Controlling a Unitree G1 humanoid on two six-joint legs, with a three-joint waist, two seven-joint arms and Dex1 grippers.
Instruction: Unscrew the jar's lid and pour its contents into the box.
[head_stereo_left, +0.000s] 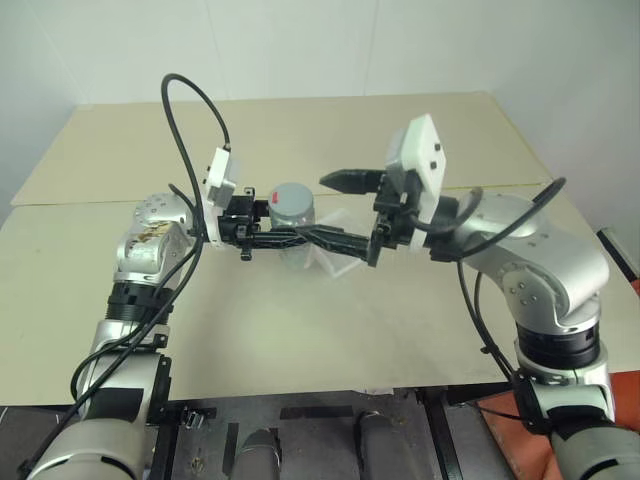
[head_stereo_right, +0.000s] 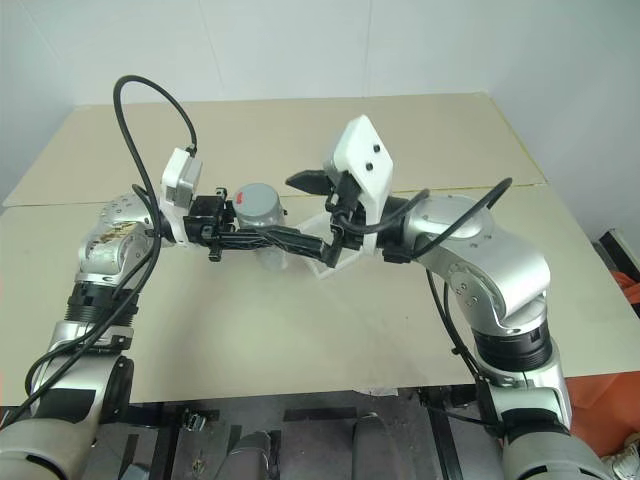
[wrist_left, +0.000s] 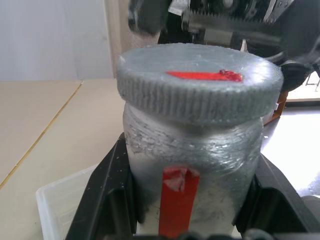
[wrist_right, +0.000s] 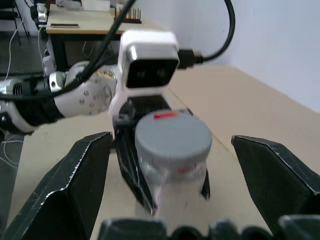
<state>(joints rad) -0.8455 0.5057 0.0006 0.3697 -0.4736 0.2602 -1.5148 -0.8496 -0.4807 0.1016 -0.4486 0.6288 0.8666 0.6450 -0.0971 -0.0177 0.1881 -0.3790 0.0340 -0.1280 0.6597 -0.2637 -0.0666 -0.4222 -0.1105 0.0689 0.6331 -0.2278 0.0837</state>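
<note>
1. The left tool (head_stereo_left: 300, 238), two black fingers pointing across toward the robot's right, was clamped tight on the body of the small cylindrical jar (head_stereo_left: 294, 232), a whitish clear container wrapped in film with a red strip down its side.
2. The jar stood upright in that grip, held above the pale beige bench (head_stereo_left: 300, 330) near the middle of the scene.
3. The round flat grey lid (wrist_left: 199, 82), ribbed around its edge and marked with a small red patch on top, sat on the jar's mouth.
4. The right tool (wrist_right: 172, 175) pointed toward the robot's left with its two black fingers (wrist_right: 80, 185) spread wide, one on either side of the jar and clear of it, holding nothing.
5. In the head views one right finger reached level with the lid while the other ran lower, beside the jar's body.
6. The small shallow square box (head_stereo_right: 330, 262) of clear plastic with rounded corners lay on the bench just under and beside the jar.
7. The jar's contents could not be made out through its wrapped wall.
</note>
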